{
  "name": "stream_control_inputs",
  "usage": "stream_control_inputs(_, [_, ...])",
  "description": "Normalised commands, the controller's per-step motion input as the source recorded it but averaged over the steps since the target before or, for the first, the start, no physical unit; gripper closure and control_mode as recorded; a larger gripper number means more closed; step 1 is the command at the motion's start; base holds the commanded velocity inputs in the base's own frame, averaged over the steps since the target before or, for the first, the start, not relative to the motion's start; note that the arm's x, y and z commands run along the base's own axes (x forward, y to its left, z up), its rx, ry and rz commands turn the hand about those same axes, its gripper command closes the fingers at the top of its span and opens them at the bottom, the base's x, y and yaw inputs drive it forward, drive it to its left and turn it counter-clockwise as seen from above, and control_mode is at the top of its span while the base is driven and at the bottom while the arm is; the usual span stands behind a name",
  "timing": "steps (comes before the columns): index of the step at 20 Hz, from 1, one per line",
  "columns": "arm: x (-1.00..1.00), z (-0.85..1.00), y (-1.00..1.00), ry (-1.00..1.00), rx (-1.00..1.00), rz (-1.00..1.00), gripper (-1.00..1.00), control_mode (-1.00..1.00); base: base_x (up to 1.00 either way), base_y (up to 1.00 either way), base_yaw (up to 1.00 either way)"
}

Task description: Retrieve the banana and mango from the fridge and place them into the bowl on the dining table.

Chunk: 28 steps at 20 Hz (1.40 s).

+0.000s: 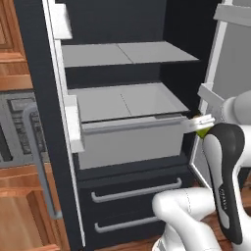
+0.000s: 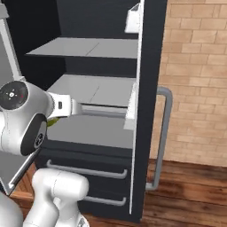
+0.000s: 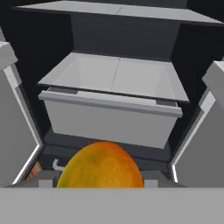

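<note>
The fridge (image 1: 128, 143) stands open in front of me, its grey-white shelves and pulled-out crisper drawer (image 3: 109, 120) bare. My gripper (image 1: 197, 125) hovers out in front of the drawer, near its middle, shut on the mango (image 3: 101, 168). In the hand view the mango is a smooth yellow-orange-green oval that covers the fingertips. A sliver of the mango (image 1: 202, 132) peeks out beside the hand, and the same green edge of the mango (image 2: 53, 122) shows under my forearm. The banana, the bowl and the dining table are out of view.
Both fridge doors hang open on either side of the hand: the left door (image 1: 46, 98) with its silver bar handle (image 1: 41, 162), the right door (image 2: 148, 111) with its handle (image 2: 163, 133). Two lower drawers (image 1: 135, 206) sit shut below. A brick wall (image 2: 197, 80) stands to the right.
</note>
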Motion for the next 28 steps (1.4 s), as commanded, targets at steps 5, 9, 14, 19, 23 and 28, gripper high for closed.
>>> stream_control_inputs(5, [0.00,0.00,0.00,0.00,0.00,0.00,1.00,1.00,-0.50,-0.45,0.51])
stream_control_inputs(9, [0.00,0.00,0.00,0.00,0.00,0.00,1.00,1.00,-0.52,-0.44,0.71])
stream_control_inputs(14, [0.00,0.00,0.00,0.00,0.00,0.00,1.00,1.00,-0.60,-0.37,0.84])
stream_control_inputs(19, [0.00,0.00,0.00,0.00,0.00,0.00,1.00,1.00,-0.58,-0.40,0.85])
stream_control_inputs(23, [0.00,0.00,0.00,0.00,0.00,0.00,1.00,1.00,-0.74,-0.42,0.79])
stream_control_inputs(28, [0.00,0.00,0.00,0.00,0.00,0.00,1.00,1.00,-0.93,-0.32,0.71])
